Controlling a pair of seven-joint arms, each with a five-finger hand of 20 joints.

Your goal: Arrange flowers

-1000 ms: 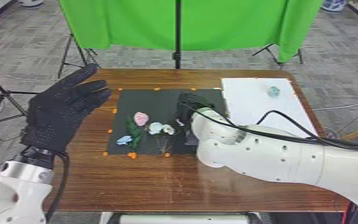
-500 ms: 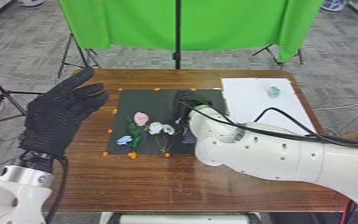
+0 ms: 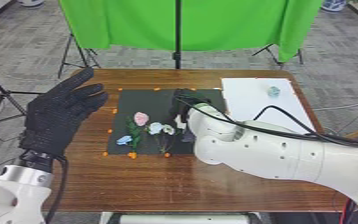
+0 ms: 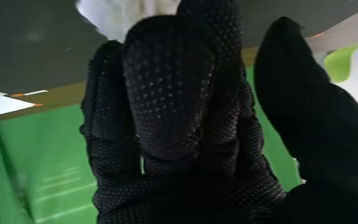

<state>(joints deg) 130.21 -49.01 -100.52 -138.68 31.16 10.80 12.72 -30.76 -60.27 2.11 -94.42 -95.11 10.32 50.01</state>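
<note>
Seen in the head view, a robot's left hand (image 3: 62, 112) hangs in the air beyond the table's left edge, fingers loosely extended and parted, gripping nothing. The right hand (image 3: 186, 101) is over a black mat (image 3: 149, 99) on the brown wooden table (image 3: 149, 185). To the left of its fingers lie a pink flower (image 3: 141, 118), two white flowers (image 3: 156, 128) side by side and, farther off, a light blue flower (image 3: 124, 140), all well apart from the left hand's fingers. A purplish piece (image 3: 188, 135), too small to name, sits near the right hand on the robot's side. A pale blue-green object (image 3: 273, 91) rests on a white sheet (image 3: 255, 107) to the right of the right hand's fingers.

In the right wrist view, the right hand's fingers are nearly straight and close together, the thumb standing apart. Whitish petals (image 4: 122, 14) show at the fingertips, partly hidden behind them; whether they touch cannot be told.
</note>
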